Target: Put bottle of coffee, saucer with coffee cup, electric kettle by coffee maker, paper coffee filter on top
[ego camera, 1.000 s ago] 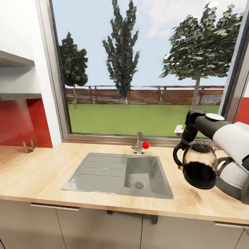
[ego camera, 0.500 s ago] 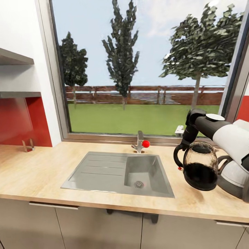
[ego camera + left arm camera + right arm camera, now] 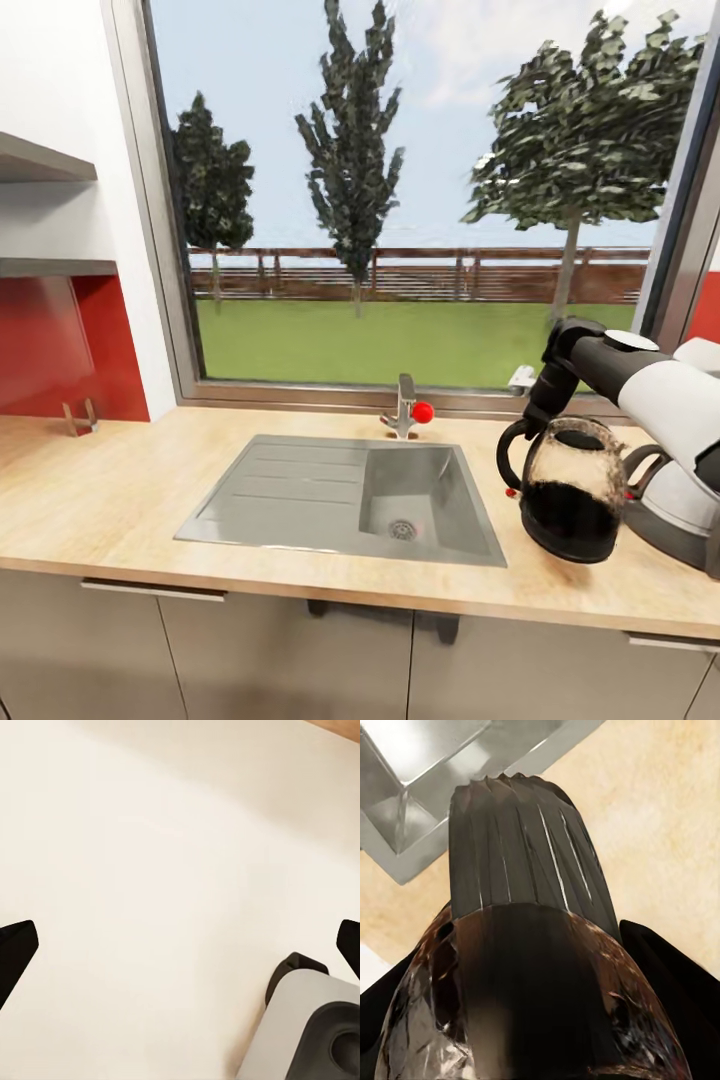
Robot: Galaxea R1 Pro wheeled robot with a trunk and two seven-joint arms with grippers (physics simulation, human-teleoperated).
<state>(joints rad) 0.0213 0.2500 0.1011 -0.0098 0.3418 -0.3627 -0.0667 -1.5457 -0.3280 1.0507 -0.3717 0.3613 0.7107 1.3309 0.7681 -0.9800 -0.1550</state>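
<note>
electric kettle [image 3: 570, 490] upright, handle toward sink [image 3: 345, 495], in right end effector [image 3: 548, 400].

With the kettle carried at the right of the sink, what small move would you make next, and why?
Probably lower it straight down and release. The right claw holds the electric kettle by its top, its base at or just above the kitchen countertop, right of the sink and beside the coffee maker.
</note>
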